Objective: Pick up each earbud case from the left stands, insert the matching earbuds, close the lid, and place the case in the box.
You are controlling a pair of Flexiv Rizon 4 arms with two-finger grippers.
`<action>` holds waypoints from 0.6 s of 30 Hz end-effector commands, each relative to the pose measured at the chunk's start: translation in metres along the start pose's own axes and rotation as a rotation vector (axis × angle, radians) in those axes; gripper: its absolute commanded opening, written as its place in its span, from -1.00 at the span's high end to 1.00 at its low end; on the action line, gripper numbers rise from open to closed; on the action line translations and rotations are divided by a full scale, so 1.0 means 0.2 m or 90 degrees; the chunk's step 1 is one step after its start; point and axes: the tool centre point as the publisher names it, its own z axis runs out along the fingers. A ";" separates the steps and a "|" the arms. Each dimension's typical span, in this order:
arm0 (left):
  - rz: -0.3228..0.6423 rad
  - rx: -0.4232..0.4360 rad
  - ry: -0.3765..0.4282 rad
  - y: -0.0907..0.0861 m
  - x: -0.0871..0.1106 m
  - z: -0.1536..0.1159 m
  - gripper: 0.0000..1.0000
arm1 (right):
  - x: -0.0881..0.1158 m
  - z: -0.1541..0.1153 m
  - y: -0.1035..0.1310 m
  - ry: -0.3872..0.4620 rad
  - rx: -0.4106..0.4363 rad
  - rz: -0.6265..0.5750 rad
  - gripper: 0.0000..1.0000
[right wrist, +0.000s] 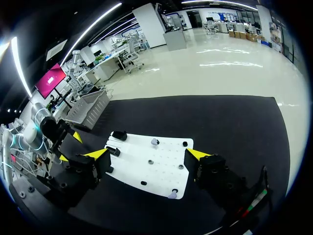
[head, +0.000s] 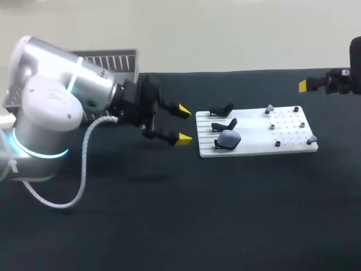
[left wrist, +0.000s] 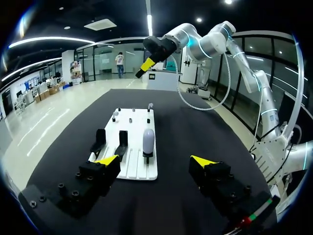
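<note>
Your L gripper (head: 183, 123) and R gripper (right wrist: 146, 155): both wide open, empty. One case (head: 229, 138) sits ahead of L jaws; two stands (head: 221, 110) bare, so prob. 2 of 3 done.

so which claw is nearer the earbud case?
Left. The left claw sits just off the board end holding the earbud case; the right claw hangs past the opposite end.

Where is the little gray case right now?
In the head view, the gray case sits on the frontmost black stand, left end of the white board.
</note>
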 end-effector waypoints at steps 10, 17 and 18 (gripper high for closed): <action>0.018 0.024 -0.006 0.06 0.02 0.15 -1.00 | 0.00 0.00 0.00 0.000 0.000 -0.001 -1.00; 0.012 0.034 -0.014 0.07 0.03 0.20 -0.86 | 0.00 0.00 0.00 0.000 0.000 -0.001 -1.00; 0.011 0.037 -0.014 0.07 0.03 0.21 -0.84 | 0.00 0.00 0.00 0.000 0.000 -0.001 -1.00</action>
